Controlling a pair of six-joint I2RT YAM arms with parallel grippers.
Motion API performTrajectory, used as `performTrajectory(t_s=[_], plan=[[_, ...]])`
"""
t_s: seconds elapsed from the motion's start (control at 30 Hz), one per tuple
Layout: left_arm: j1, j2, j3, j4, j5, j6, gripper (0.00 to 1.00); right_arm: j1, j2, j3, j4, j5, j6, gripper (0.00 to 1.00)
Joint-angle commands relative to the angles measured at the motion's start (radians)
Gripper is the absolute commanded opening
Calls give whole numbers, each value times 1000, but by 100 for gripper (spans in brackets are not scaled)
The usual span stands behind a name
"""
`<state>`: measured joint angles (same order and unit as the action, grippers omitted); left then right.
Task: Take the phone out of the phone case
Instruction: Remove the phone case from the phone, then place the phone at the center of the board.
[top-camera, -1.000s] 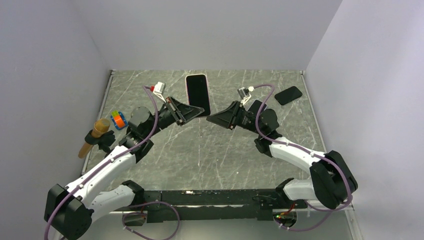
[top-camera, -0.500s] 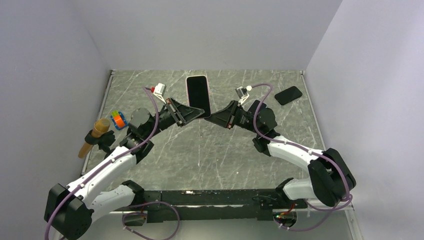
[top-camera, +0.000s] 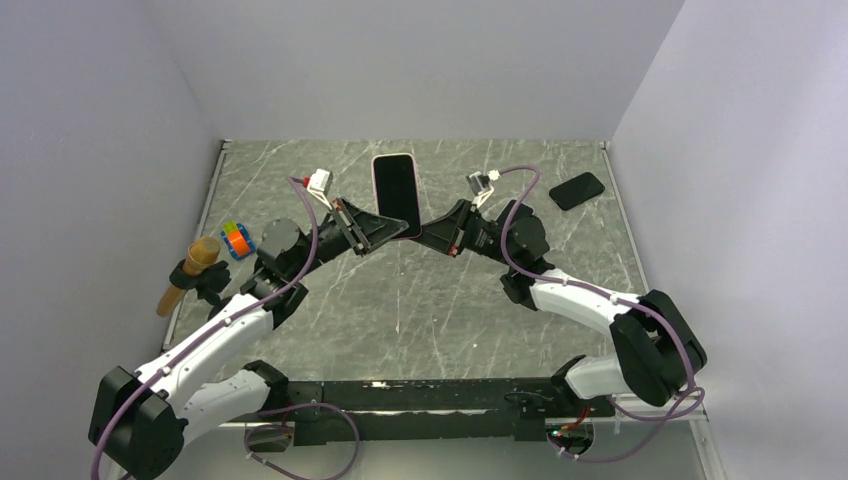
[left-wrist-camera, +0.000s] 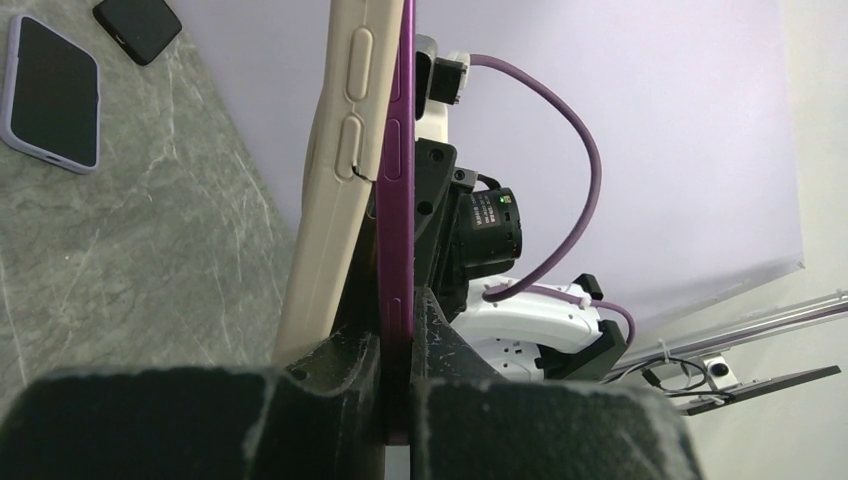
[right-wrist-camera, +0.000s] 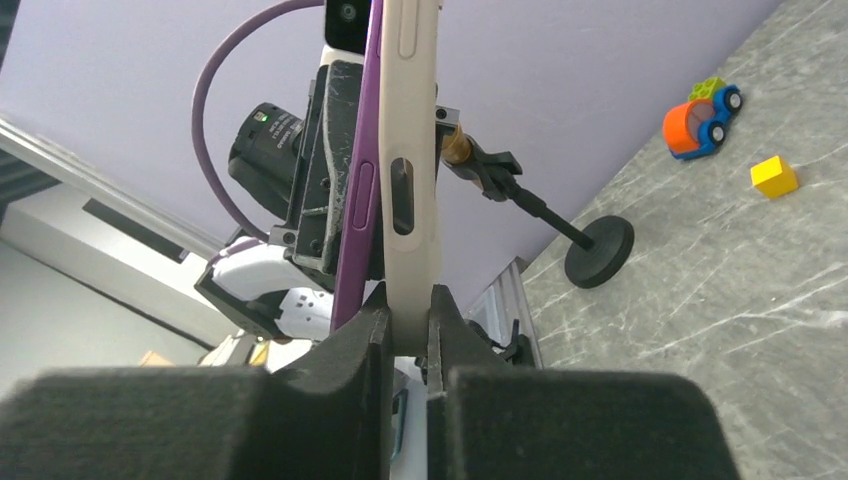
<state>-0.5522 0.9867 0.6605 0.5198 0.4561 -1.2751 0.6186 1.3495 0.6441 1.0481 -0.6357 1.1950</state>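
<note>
Left jaws are clamped shut on the lower edge of the purple phone (left-wrist-camera: 394, 230), the pads pressed against both of its faces. Right jaws are closed on the cream phone case (right-wrist-camera: 411, 150), pinching its lower end. In the top view the two arms meet from either side and hold the phone (top-camera: 396, 192) upright in the air above the far middle of the table (top-camera: 400, 310), screen toward the camera. Both wrist views show phone and case edge-on, side by side: they lie close together at the far end and stand apart near the jaws, so the case (left-wrist-camera: 330, 190) is partly peeled off the phone (right-wrist-camera: 353, 210).

On the table beyond them lie a second phone in a lilac case (left-wrist-camera: 50, 92) and a dark phone (top-camera: 577, 190) near the far right corner. On the left sit a small toy car (top-camera: 236, 240), a yellow block (right-wrist-camera: 773, 175) and a tan-handled tool on a black stand (top-camera: 190, 272).
</note>
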Motion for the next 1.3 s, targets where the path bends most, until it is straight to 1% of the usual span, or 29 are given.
performTrajectory(t_s=[0.0,0.1,0.2,0.33,0.47,0.5,0.53,0.6,0.63,0.67,0.7,0.73,0.77,0.83,0.87,0.93,1.0,1.07,1.17,1.2,1.23,1.27], plan=[[2,-4,7,130,40,-2,0,7,5,29,87,23,-14,0],[-1,14,3,159,71,5,0,3,-3,6,67,68,1,0],[-14,38,4,151,112,23,0,-26,-39,-6,-51,151,-5,0],[-54,61,-9,132,152,58,0,-111,-87,29,-323,212,-89,0],[-67,53,-28,42,182,121,0,-238,-153,69,-671,328,-251,0],[-68,48,-33,19,187,143,0,-273,-163,69,-718,344,-284,0],[-68,42,-36,-9,189,164,0,-309,-168,52,-730,339,-289,0],[-67,40,-41,-29,197,192,0,-390,-164,-14,-634,253,-228,0],[-64,44,-41,-27,204,207,0,-423,-161,-31,-625,223,-200,0],[-53,48,-31,-43,212,239,0,-454,-163,-32,-660,214,-202,0],[-37,52,7,-112,222,286,0,-464,-173,-19,-727,245,-256,0],[-20,59,50,-203,231,367,0,-465,-187,8,-820,282,-323,0],[-7,71,111,-315,237,475,0,-465,-196,47,-916,318,-402,0],[4,119,243,-598,216,742,0,-465,-220,100,-1063,353,-510,0],[7,175,303,-748,202,854,0,-465,-239,112,-1108,368,-552,0],[38,288,419,-904,224,989,0,-464,-295,111,-1167,399,-608,0],[96,411,517,-1002,266,1044,0,-464,-359,87,-1204,425,-635,0],[122,531,612,-1080,271,1082,0,-464,-417,69,-1247,447,-653,0],[141,669,690,-1058,292,1076,0,-463,-486,64,-1327,468,-679,0],[144,731,740,-1083,287,1080,0,-464,-509,69,-1347,468,-685,0],[144,805,827,-1135,276,1095,0,-464,-526,72,-1363,462,-690,0],[142,882,935,-1193,311,1135,0,-464,-538,74,-1375,448,-694,0]])
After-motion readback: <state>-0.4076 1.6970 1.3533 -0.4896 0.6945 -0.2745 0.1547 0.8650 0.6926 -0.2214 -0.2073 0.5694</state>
